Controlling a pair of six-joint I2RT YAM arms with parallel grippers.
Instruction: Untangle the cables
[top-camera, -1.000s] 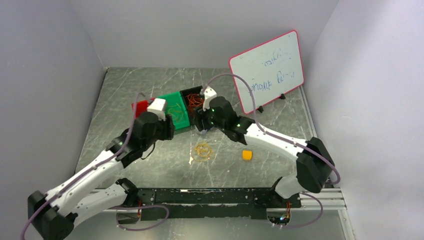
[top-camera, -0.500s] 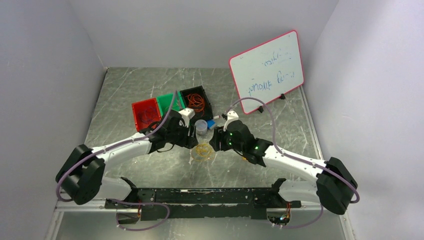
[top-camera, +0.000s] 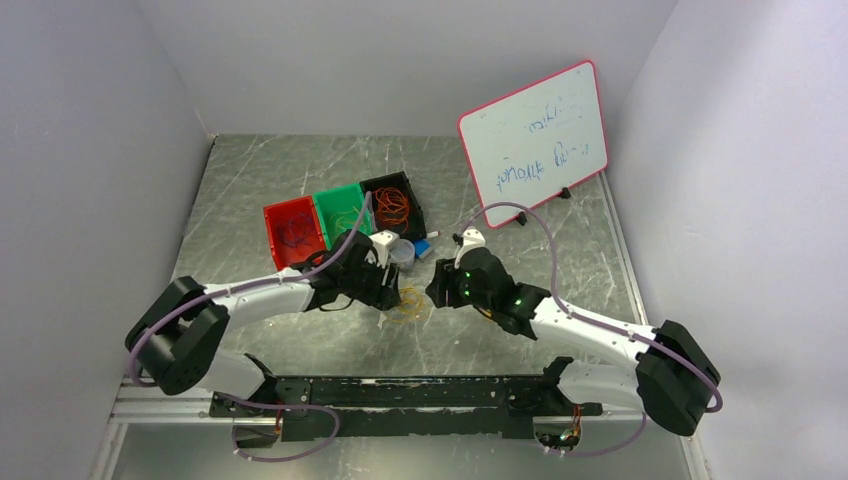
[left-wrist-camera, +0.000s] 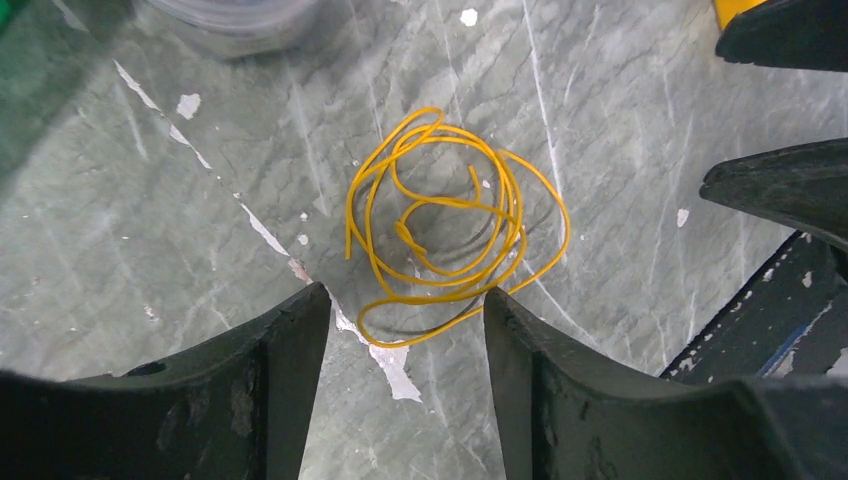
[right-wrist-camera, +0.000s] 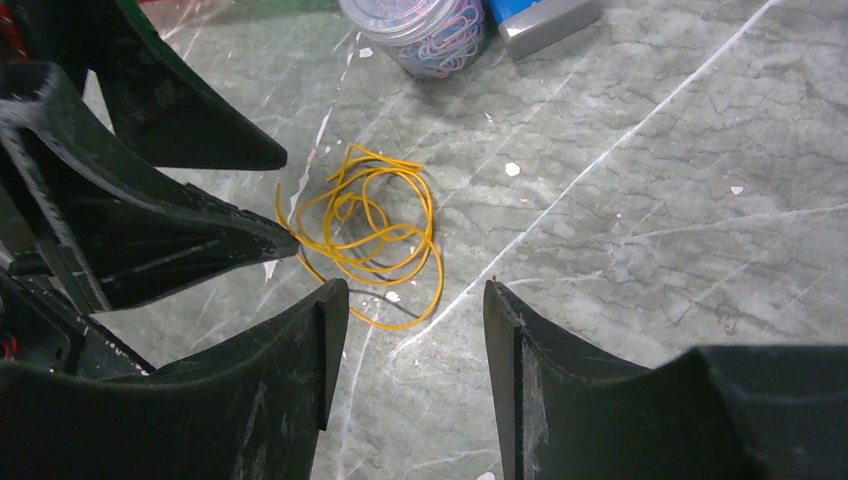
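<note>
Seeing the yellow cable (left-wrist-camera: 455, 225) lying flat on the grey marbled tabletop (left-wrist-camera: 640, 80) in a loose, overlapping coil, held by nothing.

Noting the left gripper (left-wrist-camera: 405, 295) reaching low over it, fingers apart. The coil is sitting just ahead of the tips, its nearest loop running into the gap between them.

Noting the right gripper (right-wrist-camera: 415, 288) coming in from the opposite side, fingers likewise apart. The coil (right-wrist-camera: 370, 235) is lying just ahead and a little left of its gap.

From the top view, seeing both arms stretched forward and angled inward, with the two grippers facing each other, close on either side of the coil (top-camera: 408, 303).

Spotting a clear jar of paper clips (right-wrist-camera: 420, 30) just beyond the coil and a blue-and-grey item (right-wrist-camera: 535, 15) beside it.

Farther back, finding a red bin (top-camera: 272, 222), a green bin (top-camera: 326, 200) and a black bin (top-camera: 414, 205) standing in a row, touching. An orange cable (top-camera: 392, 205) is bundled in the black one.

Beyond and to the right, seeing a pink-edged whiteboard (top-camera: 535, 140) propped upright. It is carrying blue handwriting, upside down and too small for reading.
</note>
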